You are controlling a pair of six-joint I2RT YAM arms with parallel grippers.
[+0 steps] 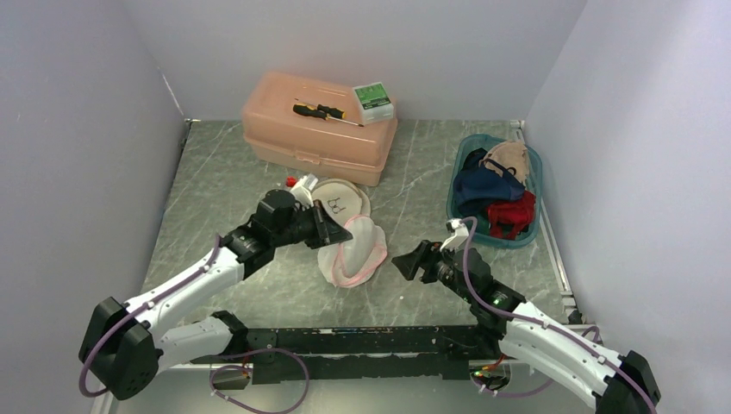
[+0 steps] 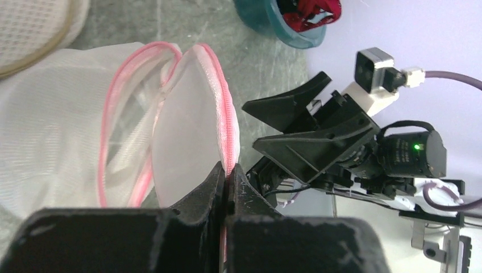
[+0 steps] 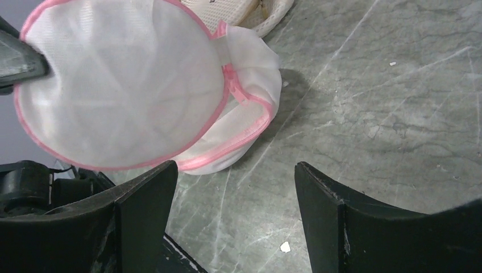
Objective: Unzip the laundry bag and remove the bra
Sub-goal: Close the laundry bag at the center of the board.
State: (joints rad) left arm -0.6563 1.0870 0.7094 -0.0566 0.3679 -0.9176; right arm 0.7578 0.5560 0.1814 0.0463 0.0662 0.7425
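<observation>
Top external view: bag unzipped and held up, bra not clearly found.

Near mid-surface (image 1: pixel 215 181) the left hand (image 1: pixel 343 230) is closed, pinching the pink zip edge of the bag (image 1: pixel 355 252); the flap is lifted, so unzipping looks done. The right hand (image 1: pixel 407 263) hangs open just right of the bag, holding nothing. No bra shows through the mesh. A cream piece (image 1: pixel 340 200) touching the bag's far side may be it, but I cannot tell. The toolbox (image 1: pixel 315 134) at the far edge and the basket (image 1: pixel 509 243) by the right edge block nothing.
</observation>
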